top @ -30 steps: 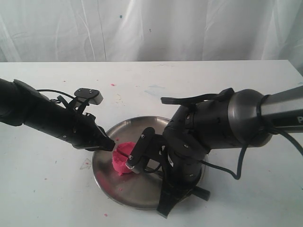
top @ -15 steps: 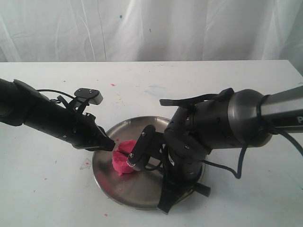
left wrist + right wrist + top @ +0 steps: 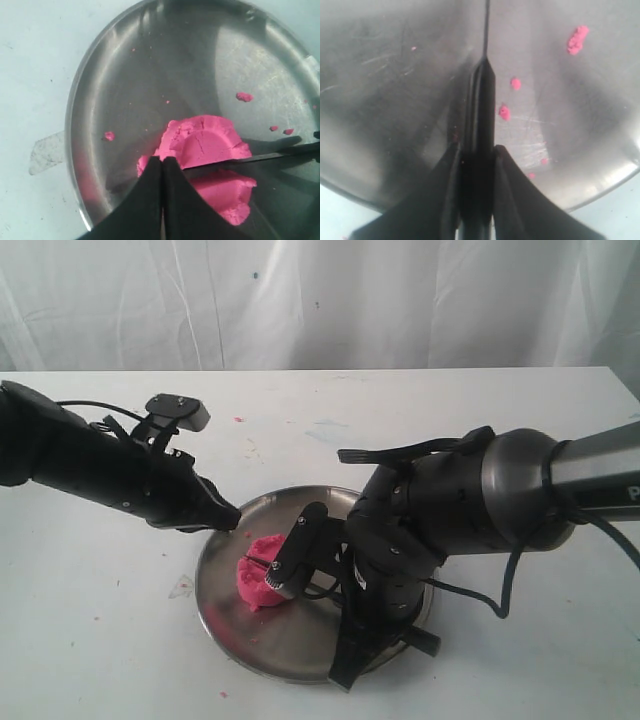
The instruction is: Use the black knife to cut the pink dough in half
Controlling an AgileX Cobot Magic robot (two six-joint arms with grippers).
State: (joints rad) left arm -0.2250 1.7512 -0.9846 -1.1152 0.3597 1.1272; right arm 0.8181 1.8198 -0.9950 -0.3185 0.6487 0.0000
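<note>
**Ana:** Dough first, or the setting?

**Ben:** Setting first, largest to smallest. White table (image 3: 110, 640), with a round steel plate (image 3: 290, 650) lying flat on it. Everything else I place against that plate.

**Ana:** And the arms?

**Ben:** The right arm is the bulkiest thing in view, a dark mass bent over the plate's right half. Its right gripper (image 3: 476, 150) has both fingers pressed against the handle of the black knife (image 3: 481, 100), pinching it between them. The left arm reaches in from the plate's left side. The left gripper (image 3: 162, 161) hovers over the plate's left rim, fingers pressed together with nothing between them.

**Ana:** Where is the dough?

**Ben:** The pink dough (image 3: 207, 145) sits on the plate, left of its centre, just below the left gripper's tips. It is a bright pink lump with a dented, cracked top.

**Ana:** And the blade?

**Ben:** In the left wrist view the thin black blade lies across the dough, sunk into a groove with pink showing on both sides. Whether the cut goes right through, I cannot tell.

**Ana:** Anything smaller?

**Ben:** Tiny pink crumbs (image 3: 577, 40) lie scattered on the plate's bare metal, near the knife handle.
</note>
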